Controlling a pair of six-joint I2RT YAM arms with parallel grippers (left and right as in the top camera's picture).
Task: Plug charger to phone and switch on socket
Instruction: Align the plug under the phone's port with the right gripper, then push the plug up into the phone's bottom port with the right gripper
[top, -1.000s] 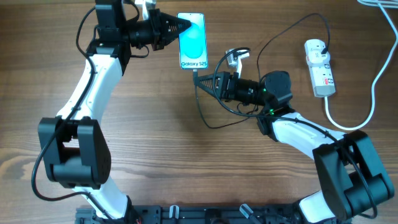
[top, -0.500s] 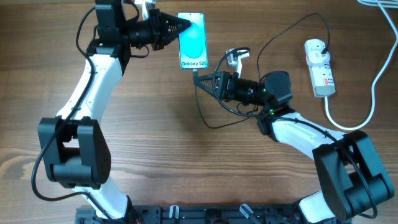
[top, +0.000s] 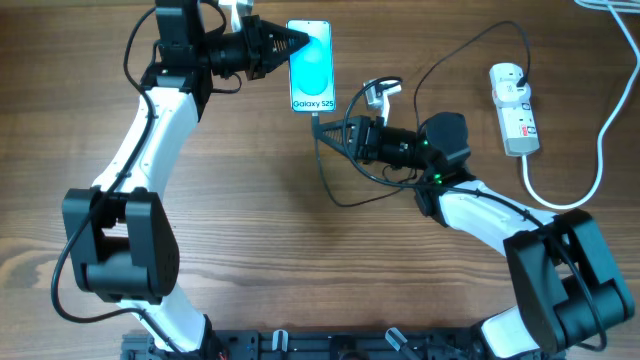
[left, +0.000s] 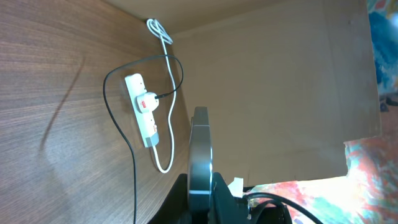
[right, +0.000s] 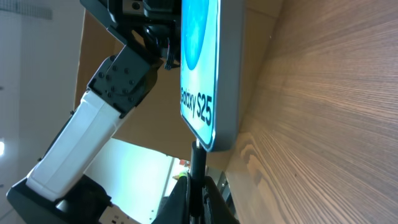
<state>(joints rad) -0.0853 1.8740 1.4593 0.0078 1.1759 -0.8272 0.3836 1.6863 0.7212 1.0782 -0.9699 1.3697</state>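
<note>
Our left gripper pinches the phone by its side. Our right gripper squeezes the charger tip, which touches the phone's bottom edge just past the jaws. The socket lies well apart from both jaws.

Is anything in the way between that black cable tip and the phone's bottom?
Nothing visible. The right pincer holds the charger, its tip right at the bottom edge of the phone, with no object between. The left pincer grips the phone's side, away from that edge.
</note>
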